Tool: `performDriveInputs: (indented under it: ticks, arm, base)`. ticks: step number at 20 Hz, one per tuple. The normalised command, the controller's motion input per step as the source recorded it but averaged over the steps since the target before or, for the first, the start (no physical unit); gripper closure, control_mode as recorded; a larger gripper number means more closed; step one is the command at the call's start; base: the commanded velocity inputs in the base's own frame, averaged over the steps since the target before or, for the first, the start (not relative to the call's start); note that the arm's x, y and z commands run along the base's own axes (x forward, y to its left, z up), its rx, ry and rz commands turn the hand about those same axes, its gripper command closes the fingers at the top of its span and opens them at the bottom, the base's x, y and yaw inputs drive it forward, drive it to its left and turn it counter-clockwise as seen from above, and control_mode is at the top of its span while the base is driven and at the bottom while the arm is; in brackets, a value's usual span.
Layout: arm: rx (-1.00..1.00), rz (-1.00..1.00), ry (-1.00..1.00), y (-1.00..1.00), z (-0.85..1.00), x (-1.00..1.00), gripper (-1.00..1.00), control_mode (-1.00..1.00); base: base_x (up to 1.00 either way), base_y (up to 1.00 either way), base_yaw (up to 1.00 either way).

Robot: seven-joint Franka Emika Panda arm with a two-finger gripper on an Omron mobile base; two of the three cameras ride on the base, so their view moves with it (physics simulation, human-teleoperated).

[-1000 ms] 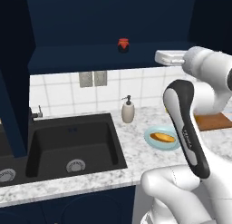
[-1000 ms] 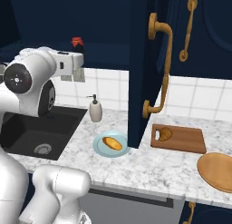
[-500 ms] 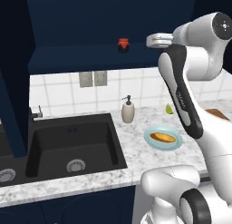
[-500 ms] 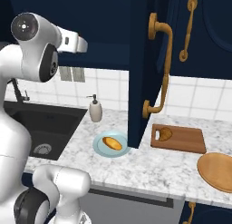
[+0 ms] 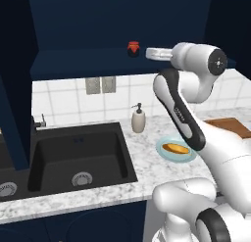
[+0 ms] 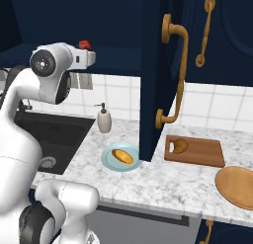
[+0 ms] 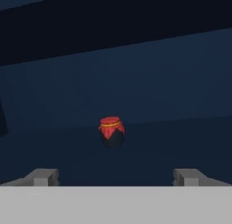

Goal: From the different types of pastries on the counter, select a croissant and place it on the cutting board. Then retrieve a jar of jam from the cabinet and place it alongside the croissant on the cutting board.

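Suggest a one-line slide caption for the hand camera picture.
Open gripper faces the red jar of jam on the dark cabinet shelf, jar centred between the fingertips.

Soap dispenser (image 5: 138, 119) beside black sink (image 5: 78, 155); blue plate (image 6: 109, 161); round wooden plate (image 6: 236, 187).

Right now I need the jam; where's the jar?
The jar of jam stands on the open cabinet shelf above the sink, just ahead of the hand.

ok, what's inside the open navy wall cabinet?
One small red-lidded jam jar stands on the shelf of the dark navy cabinet. The shelf's right end is hidden behind the open door.
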Motion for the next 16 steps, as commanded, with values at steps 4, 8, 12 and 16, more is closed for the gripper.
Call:
performDriveInputs:
  ticks: [4,8,12,16]
  arm:
    - [0.05,0.0,0.09,0.0,0.11,0.9,-1.0,-1.0]
    - [0.0,0.0,0.21,0.24,0.16,0.65,-1.0,-1.0]
    - [0.0,0.0,0.15,0.32,0.01,0.49,-1.0,-1.0]
    - [-0.05,0.03,0.11,0.11,-0.06,0.35,-1.0,-1.0]
  base:
    - [0.0,0.0,0.0]
    - [0.0,0.0,0.0]
    - [0.0,0.0,0.0]
    - [0.0,0.0,0.0]
